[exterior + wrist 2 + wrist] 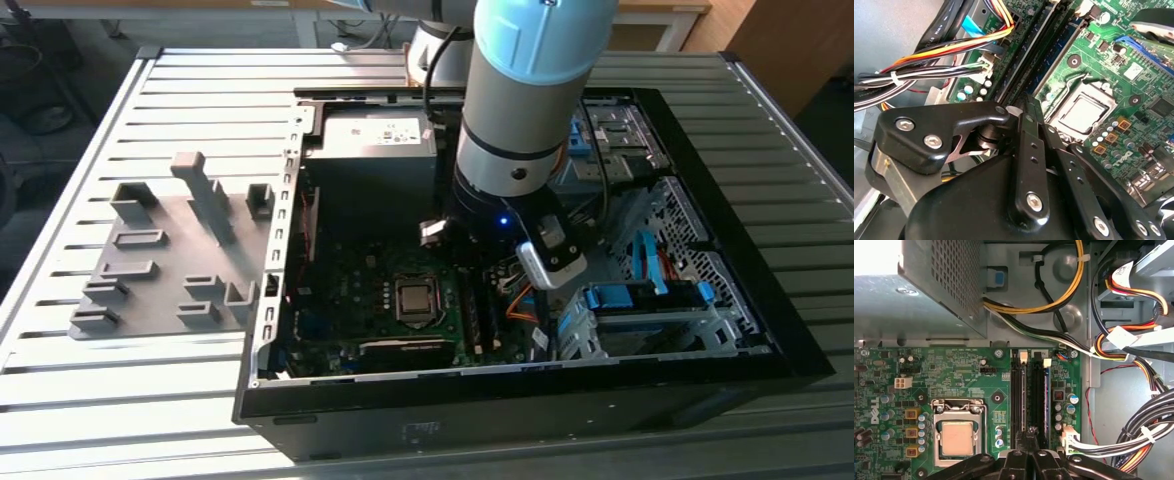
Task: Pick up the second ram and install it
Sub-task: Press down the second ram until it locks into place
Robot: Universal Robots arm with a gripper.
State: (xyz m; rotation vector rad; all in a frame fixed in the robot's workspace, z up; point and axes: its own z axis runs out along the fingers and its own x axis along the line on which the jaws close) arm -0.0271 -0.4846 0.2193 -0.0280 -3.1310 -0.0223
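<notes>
From the exterior view's left to its right, a grey holder [174, 250] with upright slots lies on the slatted table [80, 390], and beside it sits the open computer case [721, 330], into which the arm [527, 90] reaches down over the green board [400, 310]. In the first wrist view the processor socket [958, 437] sits beside two long dark memory slots [1030, 390], and the gripper [1029, 437] rests its fingertips [1032, 432], drawn close together, right at the slots' near end. The second ram [1045, 400] seems to stand in the slot nearer the cable bundle [1139, 435]; the tips do not pinch it.
</notes>
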